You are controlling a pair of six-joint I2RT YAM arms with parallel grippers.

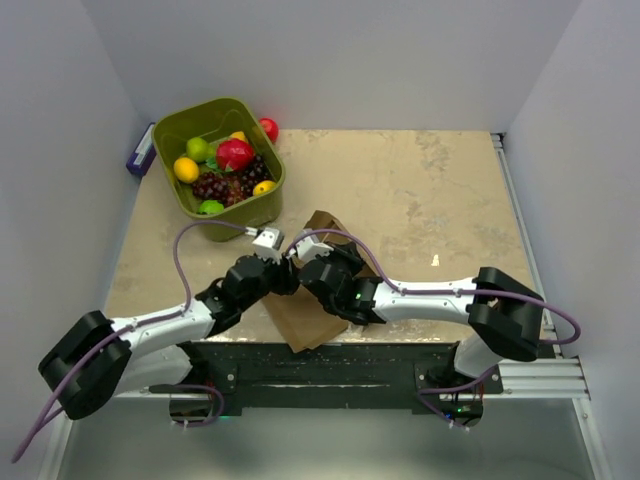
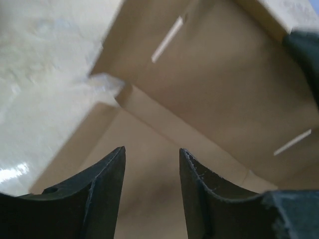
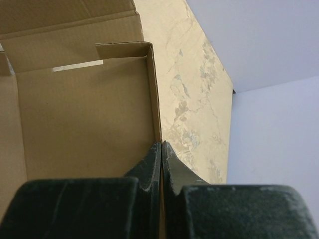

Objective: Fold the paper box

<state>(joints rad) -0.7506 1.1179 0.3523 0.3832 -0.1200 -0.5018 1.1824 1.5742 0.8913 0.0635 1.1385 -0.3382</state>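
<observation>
Clearly the box [image 1: 300, 325], on the table [image 1: 430, 190] with the bin [image 1: 240, 215] just beyond it, has the right gripper [image 3: 161, 149] clamped on its raised right wall, while the left gripper [image 2: 152, 154], jaws apart and empty, hovers over its left flaps, probably the nearer arm for the next fold.

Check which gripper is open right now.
The left gripper: its fingers stand apart over the box, nothing between them. The right gripper is pinched shut on the box wall's edge.
</observation>
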